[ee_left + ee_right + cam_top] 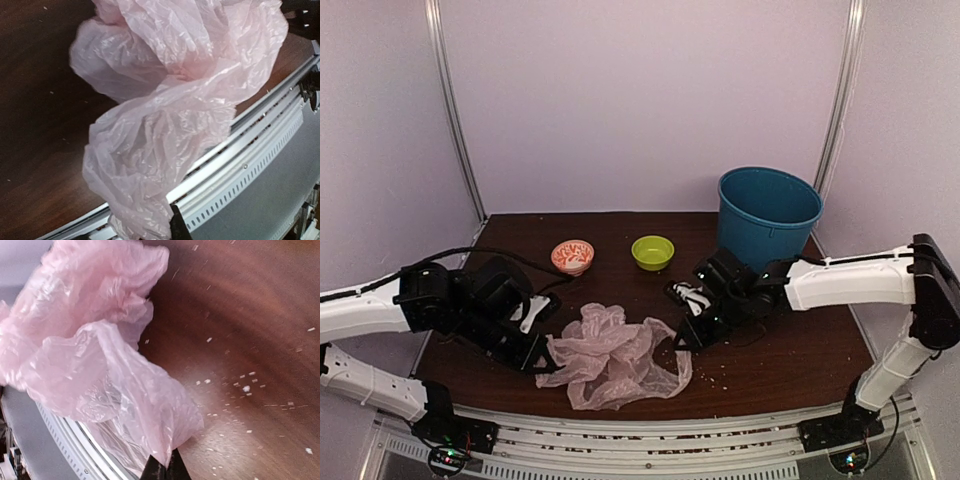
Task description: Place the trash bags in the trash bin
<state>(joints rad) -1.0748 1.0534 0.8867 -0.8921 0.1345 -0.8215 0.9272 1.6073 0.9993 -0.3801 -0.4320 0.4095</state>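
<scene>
Trash bin [768, 215]: upright at the far right of the tabletop [800, 350], mouth open. No part of the bag is inside it.

Trash bag [615, 355]: lies crumpled on the tabletop, left of the bin and well nearer the arm bases than the bin. It is apart from the bin, not touching it.

Left end effector [542, 362]: at the bag edge farthest from the bin. In the left wrist view only one dark finger [178, 226] shows, and the film [170, 100] gathers down against it. Fingers closed, clamped on the bag.

Right end effector [675, 343]: at the bag edge nearest the bin, low over the tabletop. In the right wrist view the two tips [165, 467] stand together with a fold of the pink film [100, 355] pinched between them. Clamped on the bag.

Other items: lime-green bowl [652, 252] left of the bin, apart from it; red-and-white bowl [572, 256] farther left again. Pale crumbs [245, 387] lie scattered on the wood.
</scene>
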